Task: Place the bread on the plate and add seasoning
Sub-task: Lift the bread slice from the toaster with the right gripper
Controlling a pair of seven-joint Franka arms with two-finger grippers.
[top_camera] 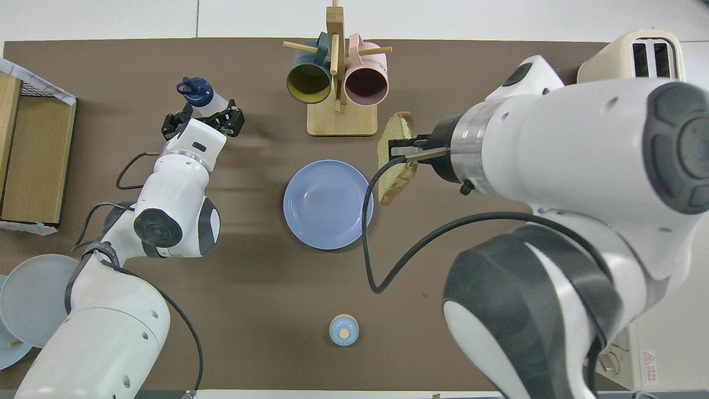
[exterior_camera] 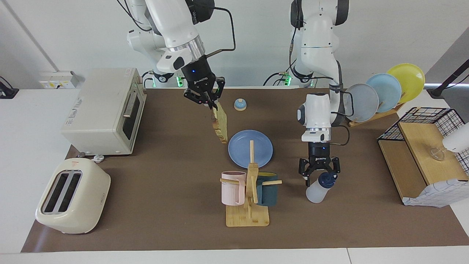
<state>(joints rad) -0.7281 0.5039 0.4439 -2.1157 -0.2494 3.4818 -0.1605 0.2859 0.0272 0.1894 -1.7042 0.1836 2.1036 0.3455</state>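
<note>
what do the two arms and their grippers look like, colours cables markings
Both arms are glossy white with rounded shells, dark grey to black joint sections and a silver ring at the wrist. Each ends in a black gripper, the right gripper and the left gripper, built of open black links with a small blue light and white lettering on the body. A black cable loops along each forearm. Green lights glow at both bases.

A medium-blue plate [exterior_camera: 250, 148] sits on a brown table [exterior_camera: 165, 205]. The bread [exterior_camera: 221, 126] is pale tan with darker crust; the seasoning [exterior_camera: 319, 189] is whitish, navy-capped.
</note>
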